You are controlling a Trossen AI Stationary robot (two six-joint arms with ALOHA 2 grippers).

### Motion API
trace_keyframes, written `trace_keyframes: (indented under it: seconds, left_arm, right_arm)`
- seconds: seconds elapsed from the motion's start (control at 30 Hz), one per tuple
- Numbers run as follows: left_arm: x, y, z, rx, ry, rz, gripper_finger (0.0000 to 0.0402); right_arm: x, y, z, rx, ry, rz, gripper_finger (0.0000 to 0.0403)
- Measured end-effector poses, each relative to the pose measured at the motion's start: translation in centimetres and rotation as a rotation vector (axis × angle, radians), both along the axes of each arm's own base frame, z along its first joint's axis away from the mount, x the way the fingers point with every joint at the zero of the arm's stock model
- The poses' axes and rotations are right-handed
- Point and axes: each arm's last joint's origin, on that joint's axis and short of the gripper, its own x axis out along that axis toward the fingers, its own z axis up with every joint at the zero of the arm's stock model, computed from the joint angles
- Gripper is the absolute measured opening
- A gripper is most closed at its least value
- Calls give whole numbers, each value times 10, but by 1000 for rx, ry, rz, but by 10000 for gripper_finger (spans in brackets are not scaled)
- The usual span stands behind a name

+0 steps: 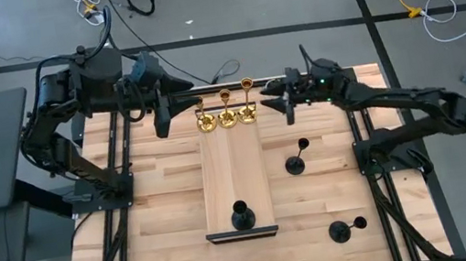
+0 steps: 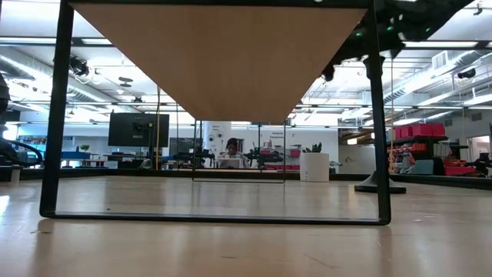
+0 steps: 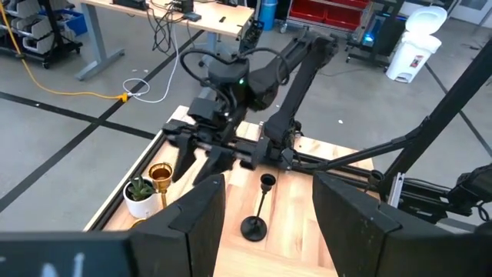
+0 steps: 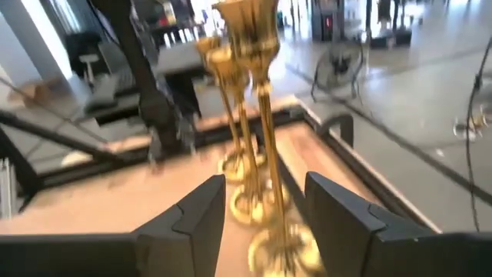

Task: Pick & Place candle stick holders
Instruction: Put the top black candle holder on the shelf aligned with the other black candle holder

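Three gold candle stick holders stand upright in a row on their bases at the far end of a raised wooden board. They also show in the right wrist view. One black holder stands at the board's near end. Two more black holders stand on the table to the board's right. My left gripper is open and empty, just left of the gold row. My right gripper is open and empty, just right of the row, its fingers pointing at the nearest gold holder.
A small white pot with a green plant stands beside a gold holder at the board's far end. Black frame rails run along both sides of the table. The low view looks under the board. A person sits far off in the room.
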Motion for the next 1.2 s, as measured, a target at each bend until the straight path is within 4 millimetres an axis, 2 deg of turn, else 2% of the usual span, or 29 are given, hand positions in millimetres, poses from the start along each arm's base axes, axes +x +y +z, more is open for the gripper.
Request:
trace_keyframes:
  seconds: [0.3,0.5,0.6,0.73,0.93,1.2]
  left_arm:
    - [0,0,0,-1,-3,0,197]
    - [0,0,0,-7,-4,2,197]
    - [0,0,0,-7,-5,2,197]
    - [1,0,1,-6,-13,2,197]
    - [1,0,3,-5,-29,2,197]
    - [1,0,2,-5,-28,2,197]
  right_arm:
    - [-56,33,15,25,187,17,181]
    - [-94,59,17,67,287,23,181]
    - [-107,69,16,92,326,8,181]
    - [-114,79,13,125,369,39,180]
    - [-112,89,7,149,436,74,166]
    - [-100,101,-26,224,446,122,150]
